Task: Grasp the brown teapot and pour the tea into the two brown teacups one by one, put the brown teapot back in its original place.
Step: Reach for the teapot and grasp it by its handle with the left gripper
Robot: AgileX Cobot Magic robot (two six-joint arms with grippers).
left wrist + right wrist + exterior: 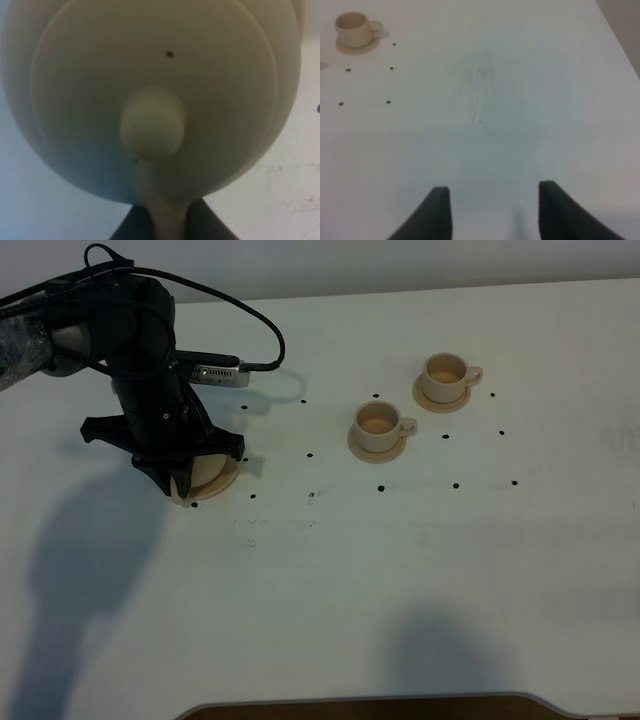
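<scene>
The brown teapot (150, 75) fills the left wrist view, seen from above with its knobbed lid (152, 125). My left gripper (162, 226) is shut on its loop handle (161, 210), one dark finger on each side. In the exterior view the left gripper (185, 475) hangs over the wide saucer (226, 483) at the left, and the arm hides most of the teapot. The two brown teacups stand upright on their small saucers at right of centre, the nearer (379, 427) and the farther (446, 376). My right gripper (492, 210) is open and empty above bare table.
Small black dots (381, 487) mark the white table (400, 580) around the cups and the saucer. One teacup (352, 27) shows far off in the right wrist view. A black cable (262, 325) loops behind the left arm. The table's front edge runs along the bottom.
</scene>
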